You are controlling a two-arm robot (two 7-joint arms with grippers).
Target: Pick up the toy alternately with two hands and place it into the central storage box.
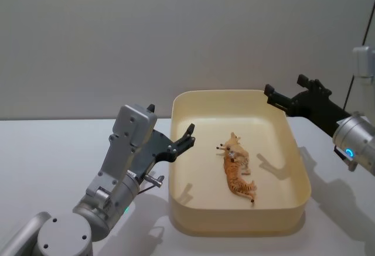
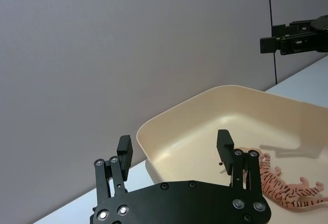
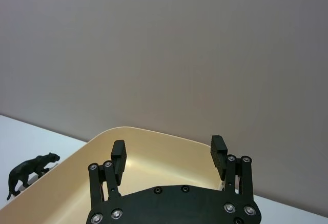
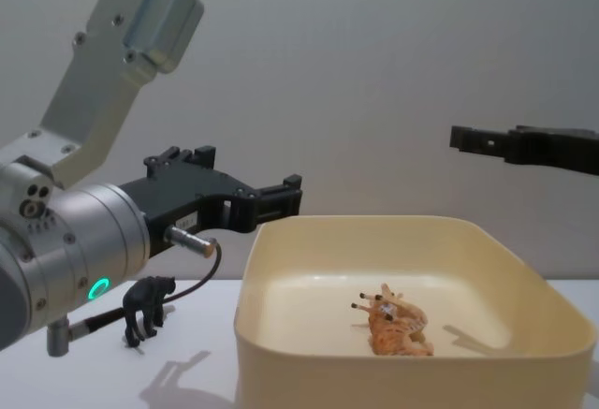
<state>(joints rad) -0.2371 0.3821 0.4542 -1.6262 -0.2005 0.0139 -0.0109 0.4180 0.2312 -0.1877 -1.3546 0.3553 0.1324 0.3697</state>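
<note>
Two toys, a tiger [image 1: 236, 181] and a pale animal [image 1: 235, 147], are logged inside the central storage box [image 1: 234, 224], one black panther [image 4: 147, 304] is left on the counter [image 1: 47, 150] beside it, and the left gripper [image 2: 174, 143] and right gripper [image 3: 168, 146] are held open, empty, above its rim.

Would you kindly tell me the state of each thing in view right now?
Box: upright, two toy animals lying inside.
Left gripper: open, empty, by the box's left rim.
Right gripper: open, empty, near the box's far right corner.
Black panther toy: standing on the table outside the box.
</note>
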